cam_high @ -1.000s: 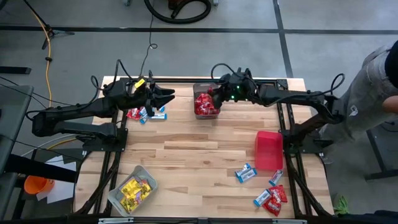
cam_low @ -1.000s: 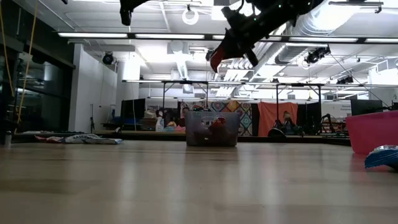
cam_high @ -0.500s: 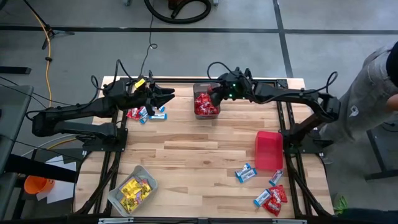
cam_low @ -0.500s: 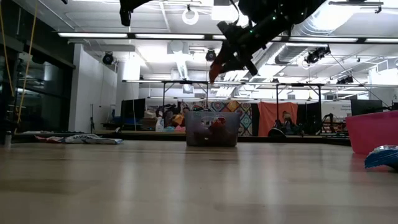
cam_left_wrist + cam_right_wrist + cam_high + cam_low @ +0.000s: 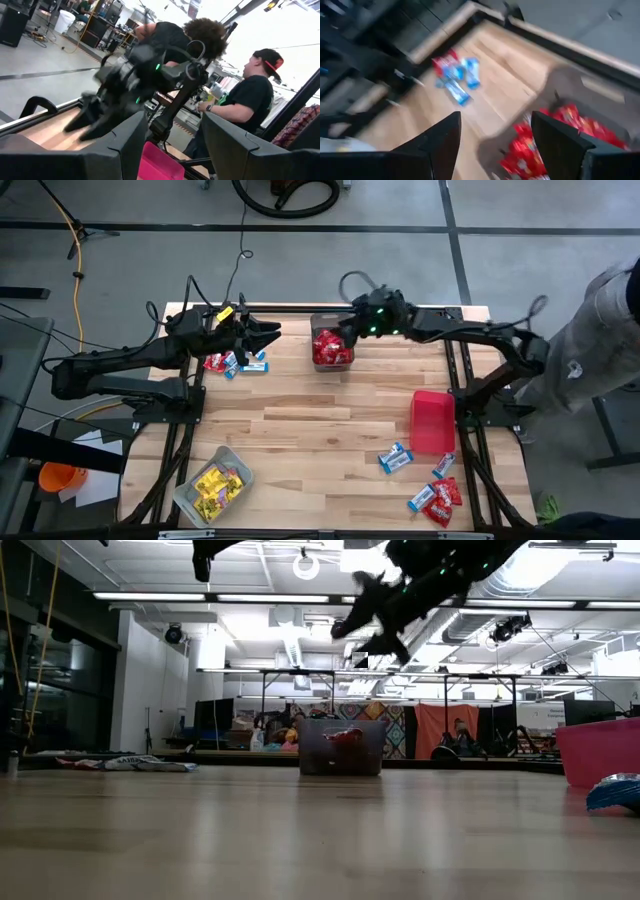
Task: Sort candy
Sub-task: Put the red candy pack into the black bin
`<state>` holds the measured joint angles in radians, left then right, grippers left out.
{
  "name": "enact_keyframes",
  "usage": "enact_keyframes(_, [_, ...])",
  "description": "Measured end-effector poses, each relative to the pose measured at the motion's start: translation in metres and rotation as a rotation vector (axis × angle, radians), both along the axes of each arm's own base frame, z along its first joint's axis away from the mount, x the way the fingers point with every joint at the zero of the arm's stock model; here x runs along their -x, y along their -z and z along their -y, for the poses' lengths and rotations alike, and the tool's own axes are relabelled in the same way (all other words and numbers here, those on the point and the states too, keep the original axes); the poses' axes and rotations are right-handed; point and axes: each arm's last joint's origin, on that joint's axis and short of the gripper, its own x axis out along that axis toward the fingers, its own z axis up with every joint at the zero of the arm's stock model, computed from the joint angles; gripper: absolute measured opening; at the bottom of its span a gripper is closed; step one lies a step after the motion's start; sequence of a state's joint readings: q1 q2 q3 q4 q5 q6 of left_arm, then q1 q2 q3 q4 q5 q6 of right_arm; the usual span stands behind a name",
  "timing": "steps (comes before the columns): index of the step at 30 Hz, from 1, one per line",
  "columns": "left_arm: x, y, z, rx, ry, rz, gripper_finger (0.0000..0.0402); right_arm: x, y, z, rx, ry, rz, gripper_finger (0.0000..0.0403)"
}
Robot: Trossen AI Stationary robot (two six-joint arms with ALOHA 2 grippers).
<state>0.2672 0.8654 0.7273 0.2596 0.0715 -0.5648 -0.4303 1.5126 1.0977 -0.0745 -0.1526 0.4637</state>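
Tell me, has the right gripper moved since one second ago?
Yes. The right gripper has drawn back slightly from over the dark bin toward its far right corner, jaws now open.

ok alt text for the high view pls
Seen from above, the right hand hangs open over a dark see-through plastic bin of red wrapped candies at the wooden table's far edge. The left hand waits open above mixed candies.

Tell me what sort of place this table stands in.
Probably a large robotics lab or workshop. The low view shows a high ceiling with strip lights and exposed ducts, and more workbenches far behind the wooden table. The left wrist view shows a person sitting at another station.
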Motion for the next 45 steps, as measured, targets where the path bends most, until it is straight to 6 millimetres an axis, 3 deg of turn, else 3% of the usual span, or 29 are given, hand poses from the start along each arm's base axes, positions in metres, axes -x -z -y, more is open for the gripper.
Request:
enact_keyframes(5, [0.0, 0.0, 0.0, -0.005, -0.001, -0.002, 0.0184, 0.026, -0.044, -0.012, 0.036, -0.102, 0.151, 0.0236])
enact_keyframes(8, [0.0, 0.0, 0.0, -0.04, -0.005, -0.01, 0.0184, 0.036, -0.068, -0.032, 0.057, -0.211, 0.25, 0.0236])
enact_keyframes(13, [0.0, 0.0, 0.0, -0.069, -0.009, -0.015, 0.0184, 0.036, -0.089, -0.075, 0.068, -0.409, 0.377, 0.0236])
enact_keyframes(17, [0.0, 0.0, 0.0, -0.069, -0.009, -0.016, 0.0184, 0.03, -0.093, -0.107, 0.093, -0.478, 0.416, 0.0236])
enact_keyframes(20, [0.0, 0.0, 0.0, -0.069, -0.008, -0.017, 0.0184, 0.028, -0.093, -0.119, 0.126, -0.445, 0.417, 0.0236])
enact_keyframes(28, [0.0, 0.0, 0.0, -0.051, -0.007, -0.014, 0.0184, 0.027, -0.095, -0.125, 0.127, -0.423, 0.432, 0.0236])
enact_keyframes(32, [-0.002, 0.002, -0.001, 0.139, -0.014, 0.007, 0.0184, 0.027, -0.095, -0.125, 0.12, -0.421, 0.432, 0.0236])
enact_keyframes(37, [-0.011, 0.001, -0.005, 0.203, -0.063, -0.275, 0.0184, 0.027, -0.095, -0.124, 0.122, -0.413, 0.43, 0.0236])
enact_keyframes(42, [-0.014, 0.005, -0.021, 0.146, -0.279, -0.832, 0.0184, 0.027, -0.095, -0.123, 0.131, -0.378, 0.427, 0.0236])
enact_keyframes(45, [-0.011, 0.021, -0.037, 0.104, -0.43, -1.116, 0.0184, 0.027, -0.094, -0.123, 0.131, -0.378, 0.424, 0.0236])
